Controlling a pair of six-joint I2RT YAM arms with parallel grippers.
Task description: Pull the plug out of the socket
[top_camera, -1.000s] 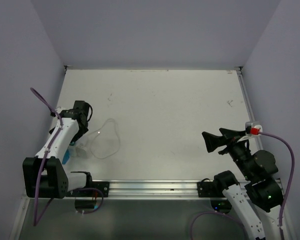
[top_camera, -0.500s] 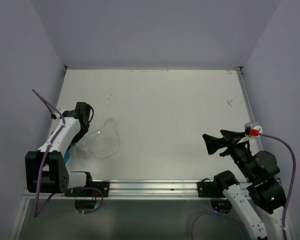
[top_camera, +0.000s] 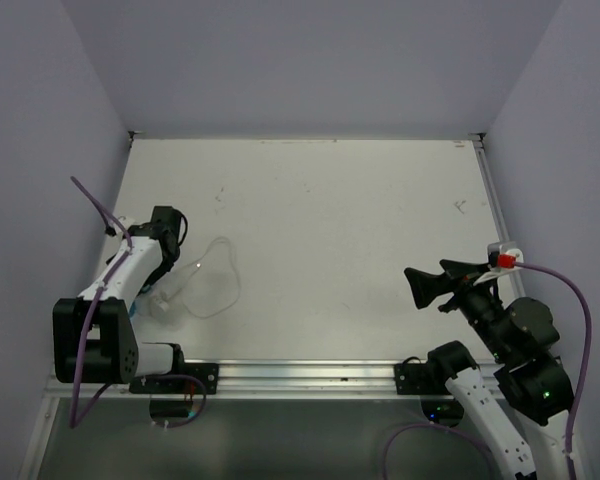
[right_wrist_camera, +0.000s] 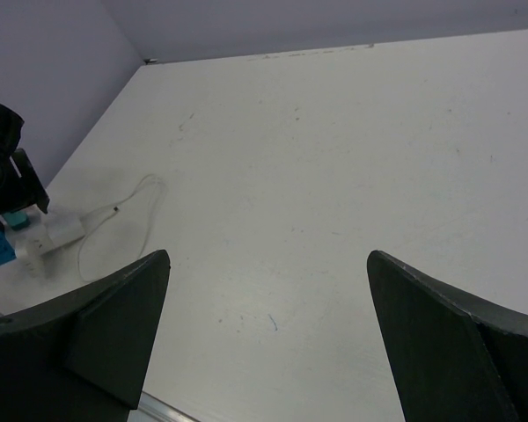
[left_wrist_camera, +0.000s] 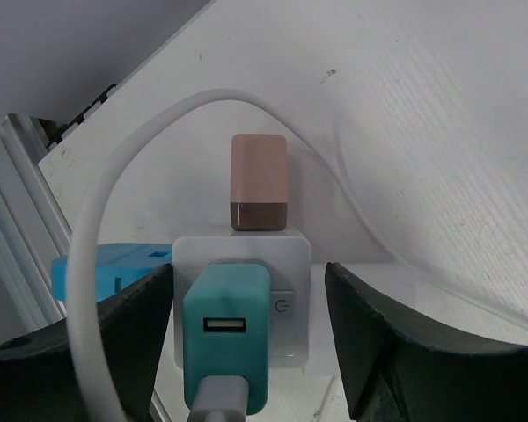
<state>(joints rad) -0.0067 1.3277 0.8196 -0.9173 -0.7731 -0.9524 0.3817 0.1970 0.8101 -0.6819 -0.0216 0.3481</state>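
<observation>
In the left wrist view a white socket block (left_wrist_camera: 286, 264) lies on the table. A teal USB plug (left_wrist_camera: 226, 330) with a grey cable sits in its face. A pink-brown plug (left_wrist_camera: 259, 180) sticks out of its far side. My left gripper (left_wrist_camera: 251, 352) is open, with one finger (left_wrist_camera: 114, 352) left of the block and the other (left_wrist_camera: 396, 352) right of it, apart from it. In the top view the left gripper (top_camera: 152, 288) hovers over the socket block (top_camera: 164, 304) at the table's left. My right gripper (top_camera: 427, 285) is open and empty, far to the right.
A white cable (top_camera: 215, 280) loops from the socket toward the table's middle; it also shows in the left wrist view (left_wrist_camera: 114, 202). A blue block (left_wrist_camera: 106, 272) lies against the socket's left side. The aluminium rail (top_camera: 300, 372) runs along the near edge. Walls close in left and right.
The left arm has shifted slightly, its wrist settling lower over the socket. The right arm has barely moved.
</observation>
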